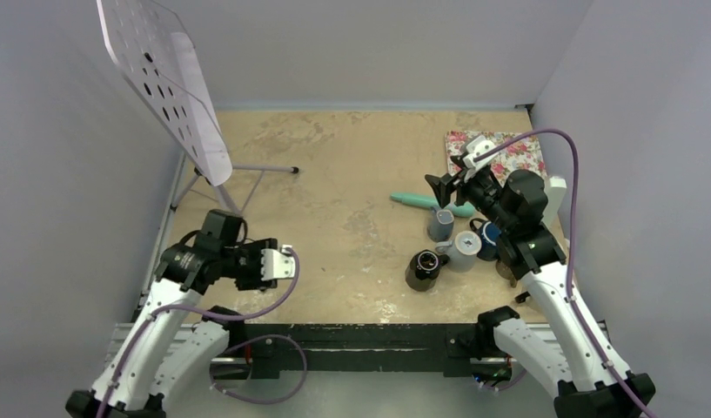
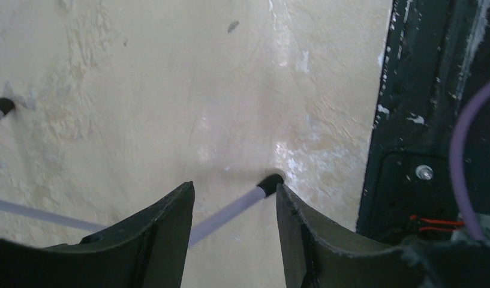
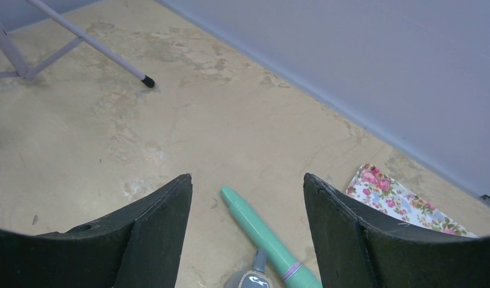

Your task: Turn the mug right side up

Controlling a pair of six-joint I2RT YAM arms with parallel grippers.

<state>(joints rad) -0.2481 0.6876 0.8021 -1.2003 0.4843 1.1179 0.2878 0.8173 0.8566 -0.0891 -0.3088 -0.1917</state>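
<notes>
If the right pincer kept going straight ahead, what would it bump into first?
Hard to say. The grey mug just beneath might be nearest, but depth is hard to judge, and so is whether anything lies right in its path.

Left claw (image 2: 233, 189) open; right claw (image 3: 247, 179) open, raised.

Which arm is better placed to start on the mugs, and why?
Right. The right fingers hang open next to the mugs, and the grey mug shows between them in the wrist view. The left fingers are far across the table, open beside a stand leg.
</notes>
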